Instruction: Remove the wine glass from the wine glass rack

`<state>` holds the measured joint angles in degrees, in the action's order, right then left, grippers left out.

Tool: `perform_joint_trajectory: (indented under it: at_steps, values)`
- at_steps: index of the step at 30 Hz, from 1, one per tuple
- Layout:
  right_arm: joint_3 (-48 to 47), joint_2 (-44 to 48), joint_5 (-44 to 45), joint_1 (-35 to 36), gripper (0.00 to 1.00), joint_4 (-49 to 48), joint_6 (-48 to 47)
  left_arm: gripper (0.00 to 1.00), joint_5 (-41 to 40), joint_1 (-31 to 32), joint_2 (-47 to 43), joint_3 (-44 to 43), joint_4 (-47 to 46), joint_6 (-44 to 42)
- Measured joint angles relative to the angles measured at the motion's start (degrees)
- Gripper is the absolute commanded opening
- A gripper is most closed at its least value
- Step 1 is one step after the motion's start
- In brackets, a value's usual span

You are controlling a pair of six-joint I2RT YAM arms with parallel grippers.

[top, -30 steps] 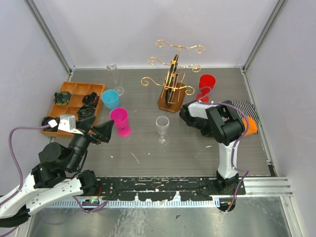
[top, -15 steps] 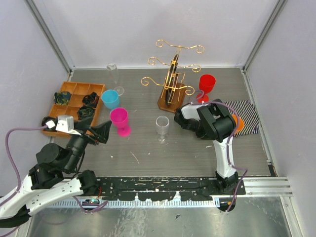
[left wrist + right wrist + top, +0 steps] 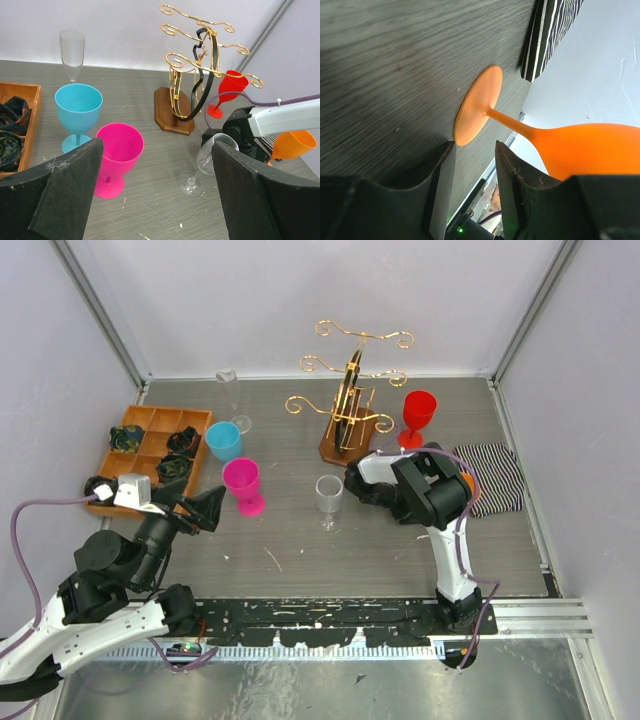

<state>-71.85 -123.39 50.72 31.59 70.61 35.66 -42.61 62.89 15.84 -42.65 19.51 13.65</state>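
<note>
**Top external view.** The gold wire wine glass rack on its angular wooden base (image 3: 350, 405) stands at the rear centre of the grey table (image 3: 300, 540). The orange plastic wine glass (image 3: 466, 481) is off the rack. It is mostly hidden behind the right arm, beside a striped cloth (image 3: 497, 480). The right gripper (image 3: 352, 483) lies near a clear stemmed glass (image 3: 328, 494).

**Left wrist view.** The left gripper (image 3: 157, 147) has its jaws spread wide and holds nothing.

**Right wrist view.** The right jaws stand partly apart and grip nothing. The foot of the orange glass rests flat on the table just past the fingertips.
</note>
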Motion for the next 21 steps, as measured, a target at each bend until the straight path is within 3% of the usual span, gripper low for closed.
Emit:
perform_joint_trajectory:
  at_steps: [13,21]
  values:
    - [-2.2,0.2,-4.4,3.6,0.45,0.5,-3.8,0.95,0.0,0.0,0.0,0.0,0.6,0.1]
    - [-2.2,5.0,-11.7,3.7,0.45,-3.1,-6.1,0.95,-0.3,0.0,0.0,0.0,1.4,0.2]
